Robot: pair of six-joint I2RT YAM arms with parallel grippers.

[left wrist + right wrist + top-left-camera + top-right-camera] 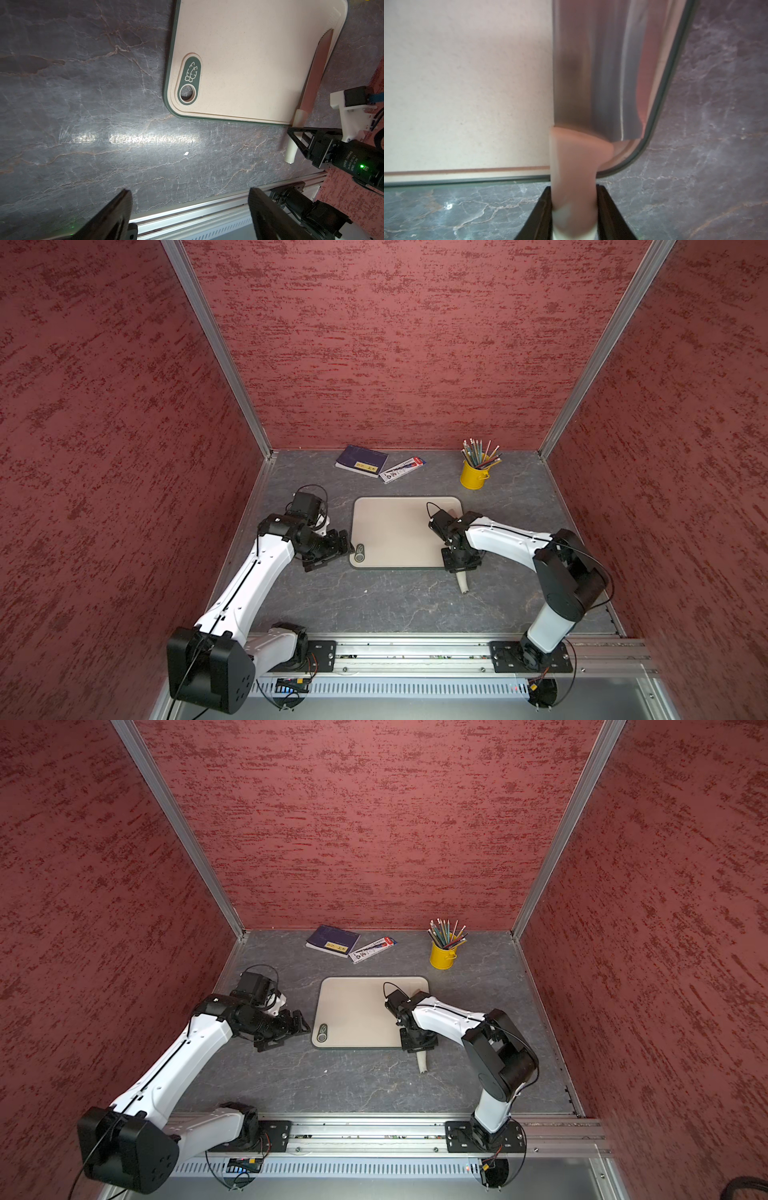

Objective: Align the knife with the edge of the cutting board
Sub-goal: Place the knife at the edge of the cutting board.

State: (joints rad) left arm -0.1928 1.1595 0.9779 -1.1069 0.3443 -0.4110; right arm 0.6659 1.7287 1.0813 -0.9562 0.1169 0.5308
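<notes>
Right gripper [574, 199] is clamping the knife [591, 72] by its pale handle, jaws narrow and pressing on both sides of it. The blade is lying flat on the cutting board [467, 83], just inside the rim on the robot's right short side and running roughly along that edge; the left wrist view shows the same line-up [315, 68]. The handle is sticking out past the board's near edge over the grey table [374, 601]. In both top views the right arm's wrist is covering most of the blade, so only the handle end [462, 583] is showing there. Left gripper [190, 207] is hanging with jaws wide and holding nothing, just beside the board's near left corner with the green badge [190, 81], not touching it. Sitting well apart at the back wall: a dark-blue booklet [361, 460], a flat pen pack [402, 468] touching its corner, and a yellow cup [473, 475] full of pencils [480, 452].
</notes>
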